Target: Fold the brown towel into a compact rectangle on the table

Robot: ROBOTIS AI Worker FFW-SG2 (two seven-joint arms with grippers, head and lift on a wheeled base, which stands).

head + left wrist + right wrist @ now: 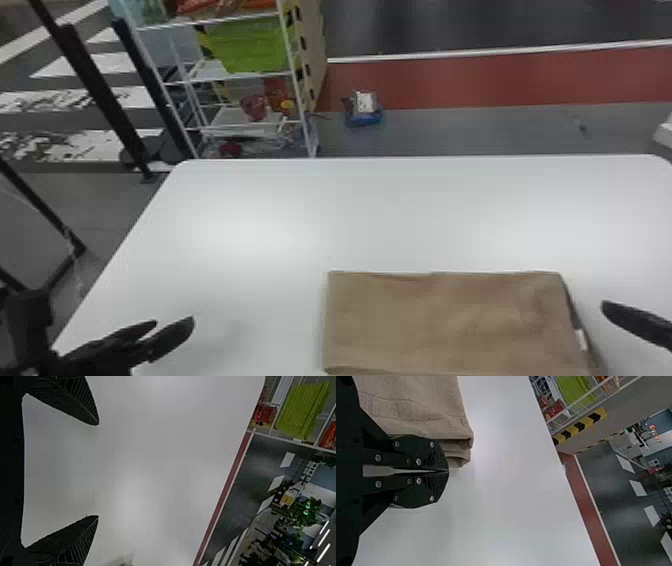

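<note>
The brown towel (450,320) lies folded flat as a rectangle at the near side of the white table, a small white tag on its right edge. My left gripper (175,327) is left of the towel, apart from it; in the left wrist view the left gripper (97,470) stands wide open over bare tabletop. My right gripper (612,310) is just right of the towel. The right wrist view has the right gripper (447,471) with its fingertips together, nothing seen between them, beside the layered edge of the towel (415,407).
The white table (300,210) extends beyond the towel to a far edge. Behind it on the left stands a white rack (295,85) holding a green basket (247,45). A small blue item (365,117) lies on the floor behind the table.
</note>
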